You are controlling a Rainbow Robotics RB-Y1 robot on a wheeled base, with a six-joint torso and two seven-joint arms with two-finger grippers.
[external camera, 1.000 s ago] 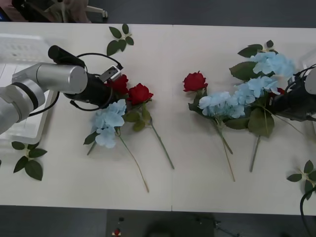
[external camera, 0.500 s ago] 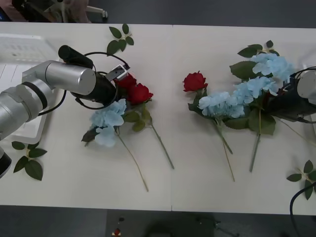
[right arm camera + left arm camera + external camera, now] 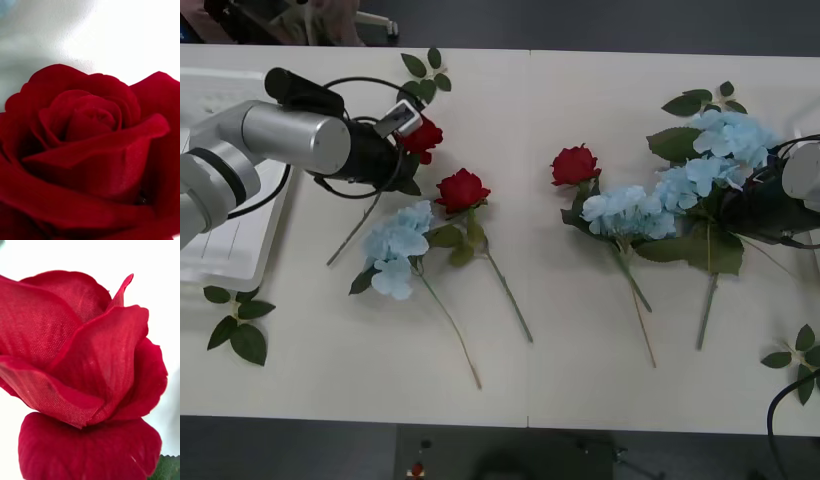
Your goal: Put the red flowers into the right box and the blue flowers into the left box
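Observation:
My left gripper [image 3: 408, 145] is shut on a red flower [image 3: 422, 135] [image 3: 86, 363], held just right of the left box [image 3: 230, 262]; its stem trails down-left over the table. A second red flower [image 3: 462, 190] lies beside a blue flower [image 3: 400, 250], and a third red flower [image 3: 575, 165] lies mid-table. More blue flowers [image 3: 625, 210] [image 3: 720, 150] are heaped at the right. My right gripper [image 3: 745, 205] reaches into that heap, where a red flower [image 3: 86, 150] sits right against its camera. The right box is mostly out of view.
Loose leaf sprigs lie at the back [image 3: 423, 80], the front left [image 3: 235, 325], the front right [image 3: 800, 355] and by the right heap [image 3: 700, 100]. The table's front edge [image 3: 500, 425] runs across the bottom.
My left gripper has moved back and left, carrying the red flower away from the other rose and the blue cluster. The right heap's stems have shifted slightly.

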